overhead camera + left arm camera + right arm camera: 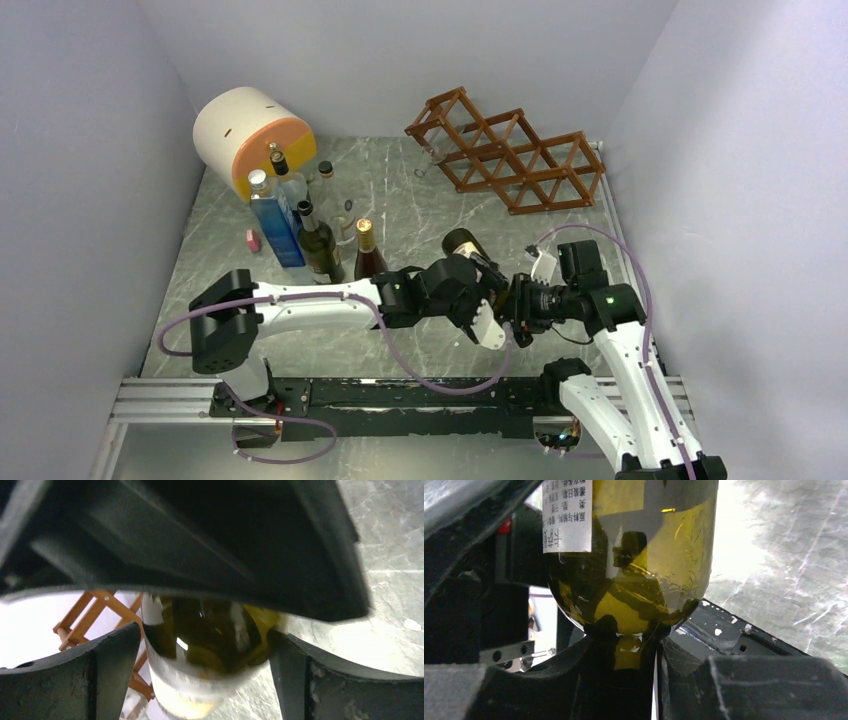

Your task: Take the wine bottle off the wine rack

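The wine bottle, dark olive glass with a white label, is off the rack and held tilted over the table's middle, its base pointing back. My left gripper is open around its body; in the left wrist view the bottle fills the gap between the fingers. My right gripper is shut on its neck; in the right wrist view the bottle's shoulder sits just above the closed fingers. The reddish-brown wine rack stands at the back right with a clear glass bottle in its left end and also shows in the left wrist view.
A white-and-orange cylinder lies at the back left. Several upright bottles stand in front of it, among them a blue one, a dark green one and a brown one. Grey walls close both sides.
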Available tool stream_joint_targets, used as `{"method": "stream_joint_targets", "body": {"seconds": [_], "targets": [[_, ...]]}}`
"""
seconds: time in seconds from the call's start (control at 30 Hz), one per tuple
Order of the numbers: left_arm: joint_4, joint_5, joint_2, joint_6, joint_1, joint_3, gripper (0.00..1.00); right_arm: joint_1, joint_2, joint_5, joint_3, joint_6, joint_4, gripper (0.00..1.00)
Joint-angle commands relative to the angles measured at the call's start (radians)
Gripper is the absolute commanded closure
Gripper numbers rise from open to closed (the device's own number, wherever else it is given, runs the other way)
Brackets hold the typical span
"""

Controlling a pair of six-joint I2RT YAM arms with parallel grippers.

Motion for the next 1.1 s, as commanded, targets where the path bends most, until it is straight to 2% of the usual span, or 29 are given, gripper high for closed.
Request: {"method": "stream_joint_targets", "body": {"seconds": [0.0, 0.1, 0.17, 0.2, 0.27, 0.33, 0.4, 0.47, 0.6, 0.73, 0.83, 0.93, 1.07], "targets": [[0.008, 0.063, 0.044, 0.062, -0.003, 0.072, 0.02, 0.027, -0.042, -0.13, 0.052, -0.066, 0.045, 1.0], [0.025, 0.069, 0.06, 0.055, -0.006, 0.085, 0.0, 0.042, -0.047, -0.146, 0.049, -0.072, 0.038, 1.0], [0.025, 0.075, 0.066, 0.052, -0.006, 0.092, 0.1, 0.048, -0.051, -0.153, 0.058, -0.075, 0.034, 1.0], [0.032, 0.073, 0.065, 0.049, -0.006, 0.09, 0.19, 0.05, -0.052, -0.149, 0.068, -0.076, 0.027, 1.0], [0.079, 0.065, 0.051, 0.032, -0.007, 0.068, 0.45, 0.05, -0.049, -0.136, 0.083, -0.084, 0.015, 1.0], [0.168, 0.044, 0.022, 0.006, -0.006, 0.024, 0.71, 0.05, -0.046, -0.108, 0.098, -0.087, 0.002, 0.89], [0.24, 0.023, -0.005, -0.03, -0.006, -0.014, 0.86, 0.049, -0.039, -0.054, 0.124, -0.092, -0.015, 0.76], [0.278, 0.008, -0.027, -0.079, -0.006, -0.033, 0.92, 0.049, -0.033, 0.012, 0.162, -0.093, -0.031, 0.6], [0.415, -0.049, -0.058, -0.191, -0.005, -0.088, 0.93, 0.049, -0.026, 0.138, 0.268, -0.073, -0.04, 0.27], [0.531, -0.092, -0.092, -0.307, -0.005, -0.138, 0.93, 0.049, -0.006, 0.235, 0.37, -0.038, -0.012, 0.1], [0.595, -0.118, -0.117, -0.428, 0.0, -0.156, 0.93, 0.05, 0.016, 0.37, 0.468, -0.013, 0.011, 0.06], [0.583, -0.098, -0.134, -0.575, 0.015, -0.138, 0.93, 0.049, 0.026, 0.488, 0.539, -0.001, 0.071, 0.06], [0.55, -0.094, -0.152, -0.789, 0.041, -0.102, 0.93, 0.05, -0.022, 0.507, 0.522, -0.024, 0.266, 0.05]]}}
